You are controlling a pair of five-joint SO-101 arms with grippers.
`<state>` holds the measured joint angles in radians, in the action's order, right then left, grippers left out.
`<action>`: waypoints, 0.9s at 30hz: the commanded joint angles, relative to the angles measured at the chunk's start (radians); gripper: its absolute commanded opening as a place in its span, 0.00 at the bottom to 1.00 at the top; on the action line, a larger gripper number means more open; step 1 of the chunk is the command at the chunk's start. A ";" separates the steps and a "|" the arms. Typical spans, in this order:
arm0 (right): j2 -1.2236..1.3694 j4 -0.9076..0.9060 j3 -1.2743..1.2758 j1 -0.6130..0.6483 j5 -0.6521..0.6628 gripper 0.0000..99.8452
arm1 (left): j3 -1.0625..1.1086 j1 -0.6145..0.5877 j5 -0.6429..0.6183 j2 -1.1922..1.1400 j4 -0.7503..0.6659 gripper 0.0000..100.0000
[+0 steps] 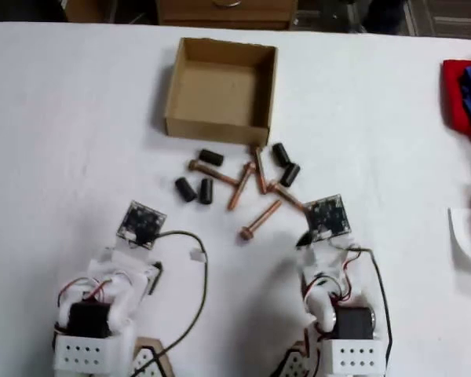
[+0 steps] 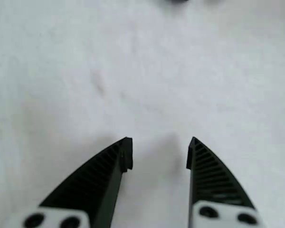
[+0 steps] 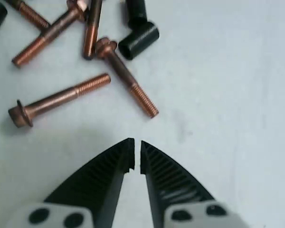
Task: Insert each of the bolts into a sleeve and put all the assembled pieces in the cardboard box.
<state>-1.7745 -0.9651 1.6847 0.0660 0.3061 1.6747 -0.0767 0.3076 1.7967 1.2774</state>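
An open cardboard box stands empty at the back middle of the white table. In front of it lie several copper bolts and several black sleeves, loose and unassembled. My right gripper is shut on nothing, just short of the nearest bolt and another bolt, with a sleeve beyond them. My left gripper is open over bare table, nothing between its fingers. The left arm and right arm sit at the table's front edge.
A red cloth and a white object lie at the right edge. A black cable loops beside the left arm. Wooden furniture stands behind the table.
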 commanded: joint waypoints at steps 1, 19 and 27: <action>-0.013 0.173 -0.002 -0.019 0.012 0.02 | 0.021 0.009 -0.009 -0.002 -0.008 0.21; 0.343 -0.019 -1.040 -0.131 0.166 0.02 | 0.021 0.009 -0.009 -0.002 -0.008 0.21; 1.150 -0.492 -1.811 -0.094 -0.083 0.03 | 0.021 0.009 -0.009 -0.002 -0.008 0.21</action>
<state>-0.9475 -1.3027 0.1718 -0.0552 0.2984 1.6747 -0.0767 0.3076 1.7967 1.2774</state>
